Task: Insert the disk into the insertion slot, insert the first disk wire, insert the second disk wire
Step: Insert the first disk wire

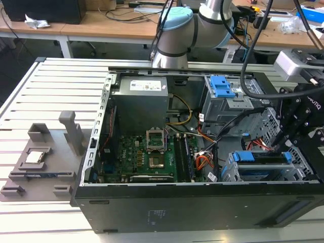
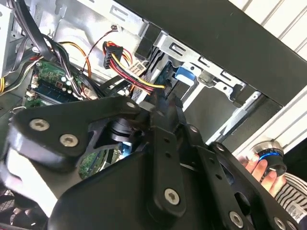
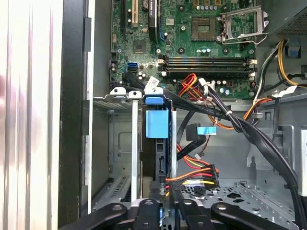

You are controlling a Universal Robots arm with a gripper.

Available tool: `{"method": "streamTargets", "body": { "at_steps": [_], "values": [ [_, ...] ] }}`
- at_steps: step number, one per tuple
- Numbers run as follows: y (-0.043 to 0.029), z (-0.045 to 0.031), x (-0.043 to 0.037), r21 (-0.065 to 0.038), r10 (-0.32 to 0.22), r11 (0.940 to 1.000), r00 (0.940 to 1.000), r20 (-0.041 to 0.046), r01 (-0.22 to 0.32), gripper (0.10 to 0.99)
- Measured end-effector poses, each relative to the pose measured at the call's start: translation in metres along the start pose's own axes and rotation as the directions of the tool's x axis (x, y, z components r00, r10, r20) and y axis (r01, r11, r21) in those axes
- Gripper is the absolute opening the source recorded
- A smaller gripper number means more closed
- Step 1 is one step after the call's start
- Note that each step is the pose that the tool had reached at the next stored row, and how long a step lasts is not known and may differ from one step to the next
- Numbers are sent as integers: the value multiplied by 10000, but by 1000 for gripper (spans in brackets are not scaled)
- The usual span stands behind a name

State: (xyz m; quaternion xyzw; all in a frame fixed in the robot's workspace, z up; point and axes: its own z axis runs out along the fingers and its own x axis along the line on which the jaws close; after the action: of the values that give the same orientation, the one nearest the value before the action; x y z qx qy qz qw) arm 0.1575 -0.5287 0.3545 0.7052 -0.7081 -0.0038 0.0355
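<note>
Fingers (image 3: 145, 212) at one end of the disk (image 3: 157, 125), edge-on in the insertion slot (image 3: 120, 143).

My arm (image 1: 169, 55): silver-grey tubes, pale blue joint cap (image 1: 177, 17). Black cables (image 1: 243, 66) run along it. Wrist end: matte black links (image 2: 163, 158), silver screws (image 2: 39, 125), pale grey box (image 1: 296, 63).

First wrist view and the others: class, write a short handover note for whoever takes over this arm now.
Gripper: over one end of the disk; grip state cannot be told.
Disk: on edge inside the insertion slot.
Done: disk insertion, apparently.
Left: both wires; the red-yellow-black wire bundle lies beside the disk, plugged or not unclear.
</note>
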Motion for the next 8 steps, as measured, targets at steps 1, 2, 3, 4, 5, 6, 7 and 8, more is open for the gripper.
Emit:
{"method": "streamTargets", "body": {
  "at_steps": [1,2,3,4,5,6,7,8],
  "values": [
    [0,-5,0,0,0,10000,10000,-1,0,161],
    [1,-10,0,0,0,10000,10000,-1,0,161],
    [1,-12,0,0,0,10000,10000,0,0,106],
    [1,-15,0,0,0,10000,10000,0,0,106],
    [1,-20,1,0,0,10000,10000,-1,0,106],
    [2,-29,1,0,1,10000,10000,-3,-1,106],
    [2,-34,1,0,0,10000,10000,-3,0,106],
    [2,-40,2,0,0,10000,10000,-3,0,106]
  ]
}}
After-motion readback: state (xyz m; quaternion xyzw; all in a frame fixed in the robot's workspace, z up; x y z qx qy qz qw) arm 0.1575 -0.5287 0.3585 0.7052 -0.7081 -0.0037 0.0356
